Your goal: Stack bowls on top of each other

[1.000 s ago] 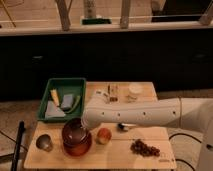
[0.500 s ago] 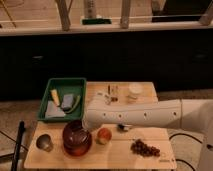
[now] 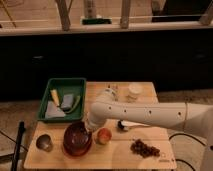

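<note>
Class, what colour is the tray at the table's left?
Green tray, camera view; gripper beside the bowls.

Wooden worktop point(image 3: 115, 159). Landmark: green tray point(image 3: 64, 82), back-left corner, holding a yellow piece, a grey-blue block point(image 3: 66, 102) and a green strip. Grey metal cup point(image 3: 44, 143) in front of the tray. Peach ball point(image 3: 103, 135) front-right of the tray; brown cluster point(image 3: 145, 148) further right. White tub point(image 3: 135, 90) right of the tray. Hand point(image 3: 89, 129) just off the tray's front-right corner.
</note>
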You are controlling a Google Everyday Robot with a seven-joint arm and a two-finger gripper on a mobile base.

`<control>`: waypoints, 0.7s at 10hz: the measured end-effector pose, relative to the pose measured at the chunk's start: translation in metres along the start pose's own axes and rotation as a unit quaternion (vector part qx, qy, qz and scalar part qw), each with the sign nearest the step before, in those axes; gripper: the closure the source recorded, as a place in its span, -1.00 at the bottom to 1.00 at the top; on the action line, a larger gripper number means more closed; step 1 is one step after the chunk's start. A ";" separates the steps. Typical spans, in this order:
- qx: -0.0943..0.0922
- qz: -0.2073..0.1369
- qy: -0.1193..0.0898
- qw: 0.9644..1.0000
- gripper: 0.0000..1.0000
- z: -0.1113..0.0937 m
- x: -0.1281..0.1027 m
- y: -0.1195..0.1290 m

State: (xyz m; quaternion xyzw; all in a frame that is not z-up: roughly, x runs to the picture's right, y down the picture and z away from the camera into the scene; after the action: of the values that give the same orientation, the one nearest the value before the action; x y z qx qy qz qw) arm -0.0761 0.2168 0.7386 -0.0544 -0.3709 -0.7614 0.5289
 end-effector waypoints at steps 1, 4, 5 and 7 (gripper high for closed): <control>0.000 -0.004 -0.006 1.000 0.93 0.001 0.000 0.001; 0.000 -0.009 -0.016 1.000 0.31 0.005 0.006 -0.001; 0.001 -0.009 -0.017 1.000 0.15 0.006 0.008 0.000; 0.003 -0.012 -0.023 1.000 -0.29 0.010 0.013 -0.001</control>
State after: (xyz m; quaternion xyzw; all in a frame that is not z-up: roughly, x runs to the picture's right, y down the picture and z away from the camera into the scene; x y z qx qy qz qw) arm -0.0857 0.2135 0.7509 -0.0658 -0.3857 -0.7650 0.5116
